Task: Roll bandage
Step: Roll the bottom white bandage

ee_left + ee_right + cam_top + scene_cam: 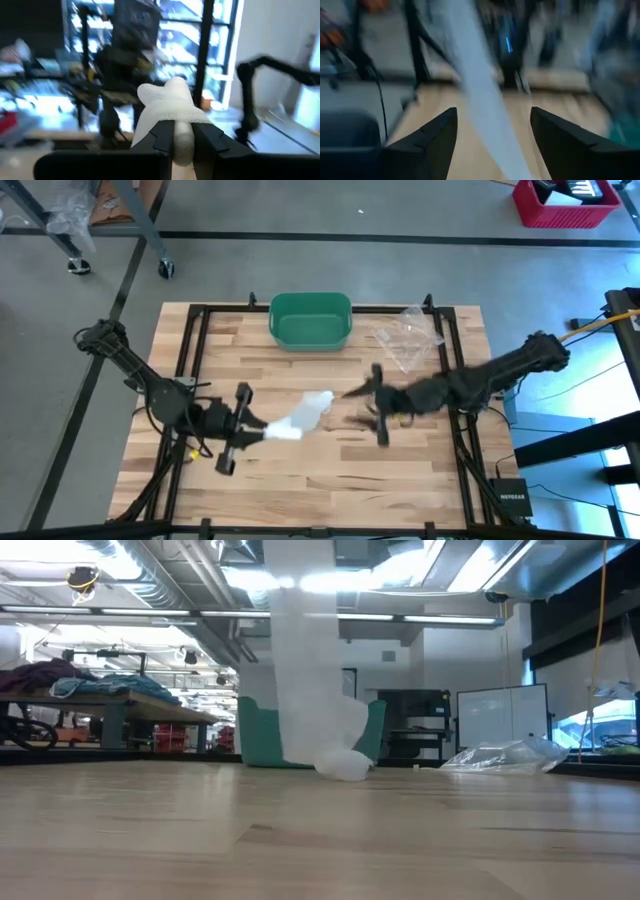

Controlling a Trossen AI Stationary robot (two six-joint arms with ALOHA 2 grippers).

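Bandage point(300, 420) sits clamped in the left gripper point(262, 432). The right gripper point(368, 405), at its 3 o'clock, stands wide open and empty; it should grasp the loose tail under even tension.

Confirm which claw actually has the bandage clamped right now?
The left claw: its fingers pinch the white bandage between them. The right claw stands wide open, the strip only hanging ahead of its fingers.
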